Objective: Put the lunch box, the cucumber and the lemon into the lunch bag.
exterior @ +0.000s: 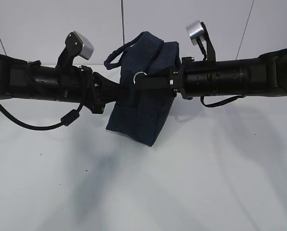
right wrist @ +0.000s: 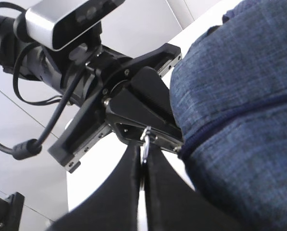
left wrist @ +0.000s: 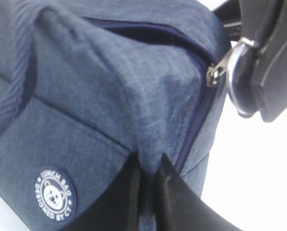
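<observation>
Left gripper (left wrist: 148, 192) is pinched closed on a fold of navy fabric at the end of the lunch bag (exterior: 141, 101), near its round white bear logo (left wrist: 55, 194). Right gripper (right wrist: 142, 166) is clamped on the silver ring pull (left wrist: 237, 77) of the zipper, which sits at that same end of the bag. Between the two arms the bag hangs tilted, above the white desk (exterior: 143, 192).
</observation>
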